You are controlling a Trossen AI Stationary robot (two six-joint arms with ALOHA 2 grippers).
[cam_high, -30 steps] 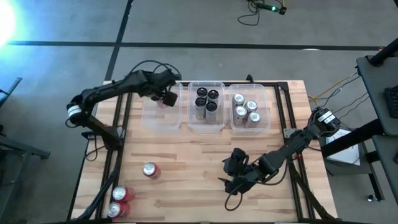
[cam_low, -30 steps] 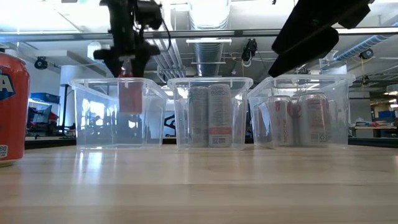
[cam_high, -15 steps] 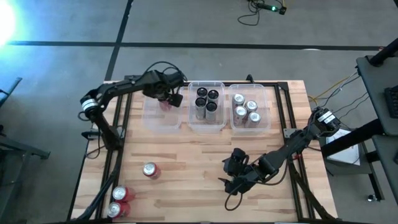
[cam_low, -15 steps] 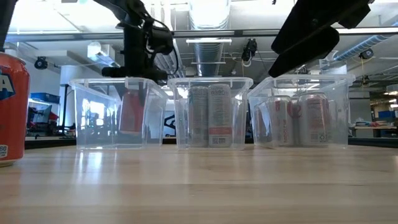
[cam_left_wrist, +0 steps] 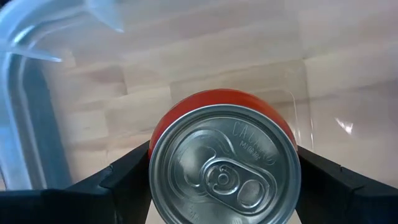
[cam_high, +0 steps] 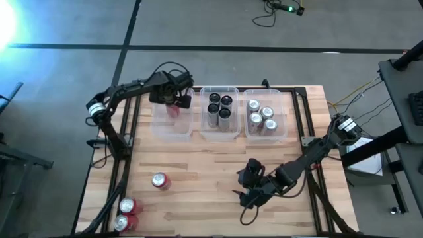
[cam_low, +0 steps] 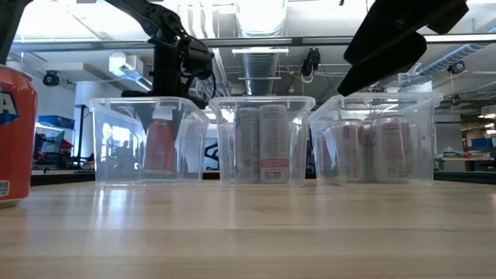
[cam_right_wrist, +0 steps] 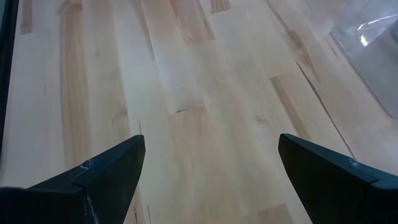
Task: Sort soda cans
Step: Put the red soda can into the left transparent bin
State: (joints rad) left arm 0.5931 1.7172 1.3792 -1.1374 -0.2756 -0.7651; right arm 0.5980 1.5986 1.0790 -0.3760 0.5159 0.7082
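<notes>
At twelve o'clock on the table [cam_high: 211, 178], three clear bins are sitting in a row, and the left gripper [cam_high: 173, 106] is reaching down into the left bin [cam_high: 158, 122], pinching a red can [cam_left_wrist: 224, 165] by its sides. The fingers [cam_left_wrist: 124, 180] are pressing the can's flanks just under the rim, which is keeping it upright for a standing placement. In the low view the can [cam_low: 160, 145] is sitting at or very near the bin floor, so release looks like the step in hand; I cannot tell whether it is touching.

The sorting logic is showing: black-topped cans [cam_high: 220, 107] are filling the middle bin [cam_high: 219, 134] and silver cans [cam_high: 262, 118] the right bin [cam_high: 266, 137], so reds are going left.

Room inside the left bin is generous; this can is its only one, held upright near the middle of the bin. Lifting straight up should be clearing the rim.

Three more reds are waiting: one [cam_high: 158, 180] at eight o'clock, two [cam_high: 125, 213] at the seven o'clock corner, close to the edge.

The right gripper [cam_high: 250, 187] is resting at five o'clock, fingers spread wide over bare wood, holding nothing.
</notes>
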